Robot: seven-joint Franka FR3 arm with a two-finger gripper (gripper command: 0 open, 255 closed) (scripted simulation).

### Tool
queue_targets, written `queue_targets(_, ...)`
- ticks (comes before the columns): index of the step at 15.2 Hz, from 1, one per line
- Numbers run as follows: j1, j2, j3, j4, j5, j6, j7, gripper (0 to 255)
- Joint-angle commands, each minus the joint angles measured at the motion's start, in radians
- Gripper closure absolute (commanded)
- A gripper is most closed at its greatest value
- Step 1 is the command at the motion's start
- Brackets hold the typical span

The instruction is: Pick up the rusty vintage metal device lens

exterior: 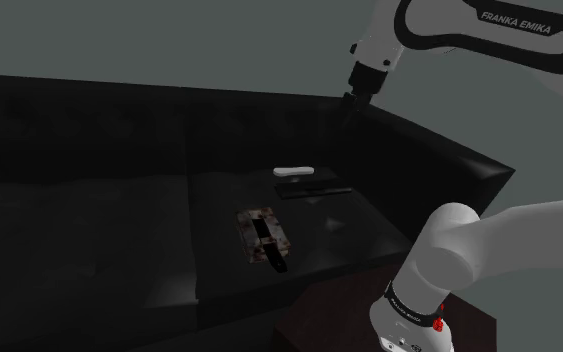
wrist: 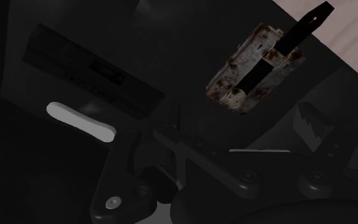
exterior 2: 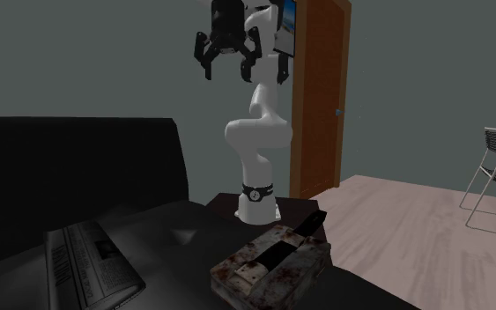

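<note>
Currently the black fingers [exterior 2: 205, 53] are hanging high in the air near the backrest of the black sofa [exterior: 89, 200], spread well apart and gripping nothing. The rusty, whitish, box-shaped metal device [exterior: 262, 238] is lying flat on the sofa's seat cushion, far below the fingers and well apart from them. In the shoulder view it is sitting down and to the left of them, nearer the front edge of the seat than the backrest. Its long axis is running from the backrest toward the front edge, slanting a little to the shoulder view's right. A thin black strip [wrist: 279, 48] is lying along that axis and jutting out past the end nearer the front edge. Between the device and the backrest, a flat grey folded newspaper [exterior 2: 92, 264] is lying on the same cushion. A small white bar-shaped object [exterior: 294, 172] is resting at its edge, though whether on it or just beside it I cannot tell. Judging from this layout, the coming move is calling for a long descent and a shift away from the backrest, with the wrist turning so that the fingers are closing across the device's short width, not along its length. The protruding strip is looking like the likeliest thing to snag.
</note>
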Motion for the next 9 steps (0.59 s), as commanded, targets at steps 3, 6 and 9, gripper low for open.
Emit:
queue_targets(3, -0.005, 0.007, 0.03, -0.049, 0.02, 0.029, 0.056, 0)
queue_targets(6, -0.009, 0.026, 0.076, -0.115, 0.053, 0.075, 0.139, 0)
queue_targets(9, -0.01, 0.056, 0.123, -0.173, 0.09, 0.125, 0.222, 0)
